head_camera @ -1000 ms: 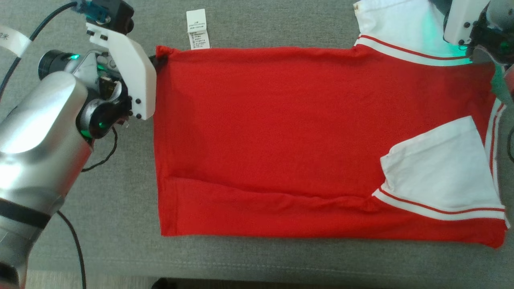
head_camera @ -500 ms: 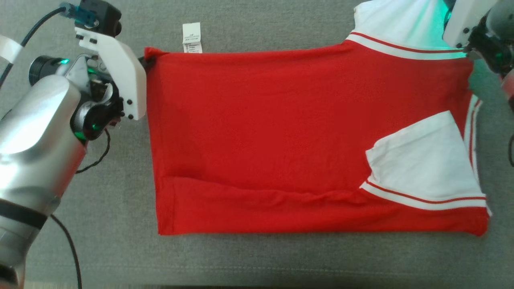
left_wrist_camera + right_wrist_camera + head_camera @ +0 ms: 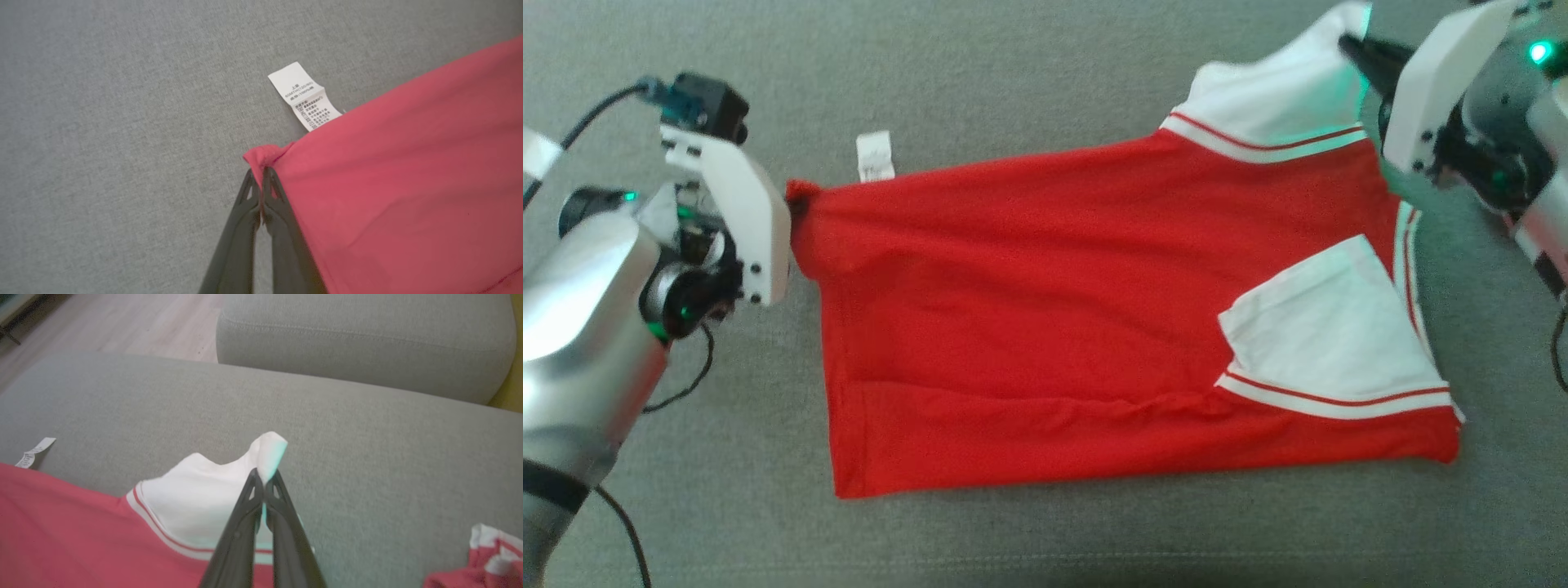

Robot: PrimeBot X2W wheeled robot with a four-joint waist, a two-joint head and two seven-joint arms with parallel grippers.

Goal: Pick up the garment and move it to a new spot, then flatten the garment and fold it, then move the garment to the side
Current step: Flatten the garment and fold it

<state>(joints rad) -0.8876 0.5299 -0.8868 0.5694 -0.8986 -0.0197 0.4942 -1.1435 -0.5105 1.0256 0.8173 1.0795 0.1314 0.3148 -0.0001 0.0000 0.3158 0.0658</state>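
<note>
A red garment (image 3: 1054,302) with white, red-striped sleeves lies spread on a grey sofa cushion (image 3: 1013,65). One white sleeve (image 3: 1327,331) is folded over the red body at the right. My left gripper (image 3: 796,196) is shut on the garment's far left corner (image 3: 265,155), which bunches above its fingertips (image 3: 258,179). Over at the far right, my right gripper (image 3: 1349,45) is shut on the tip of the other white sleeve (image 3: 271,451), lifted off the cushion. A white care label (image 3: 874,157) sticks out from the far edge near the left corner.
The grey cushion extends on all sides of the garment. In the right wrist view a second grey cushion (image 3: 367,339) stands beyond it, with wooden floor (image 3: 122,322) at the left. A red and white bit of cloth (image 3: 486,555) shows at that view's lower right.
Both grippers have lifted the garment's far edge while still shut on it. The far edge now slants, and the right sleeve tip has risen. The view has shifted too.
</note>
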